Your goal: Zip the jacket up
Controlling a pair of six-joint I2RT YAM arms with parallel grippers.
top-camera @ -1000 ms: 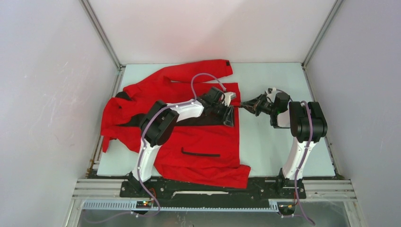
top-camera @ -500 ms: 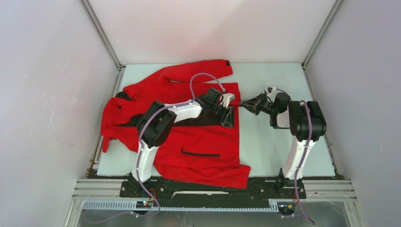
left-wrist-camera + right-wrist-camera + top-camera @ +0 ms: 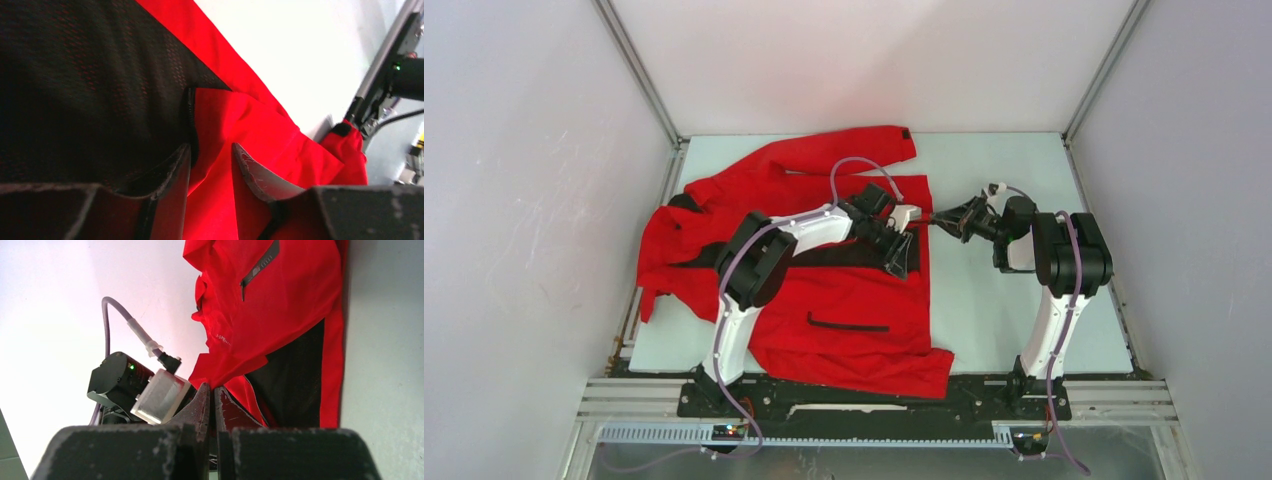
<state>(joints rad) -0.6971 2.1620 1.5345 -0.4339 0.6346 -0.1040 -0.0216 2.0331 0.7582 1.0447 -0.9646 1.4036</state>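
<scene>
The red jacket [image 3: 844, 290] lies spread on the left half of the table, front open, with black lining showing along the middle. My left gripper [image 3: 902, 255] is low over the front edge near the hem. In the left wrist view it [image 3: 210, 147] is open, with red fabric [image 3: 250, 120] between the fingers and the black zipper edge [image 3: 190, 120] beside the left finger. My right gripper [image 3: 936, 221] is at the jacket's right edge. In the right wrist view it [image 3: 213, 387] is shut on a raised fold of the jacket [image 3: 280, 305].
A black pocket zip [image 3: 848, 325] lies on the near panel. The pale table [image 3: 1014, 300] is bare to the right of the jacket. White walls and metal posts [image 3: 639, 70] enclose the space. The left wrist's housing [image 3: 160, 395] sits close beside the right fingers.
My left gripper has shifted slightly nearer and leftward along the jacket's front edge. My right gripper has barely moved, still pinching the fabric.
</scene>
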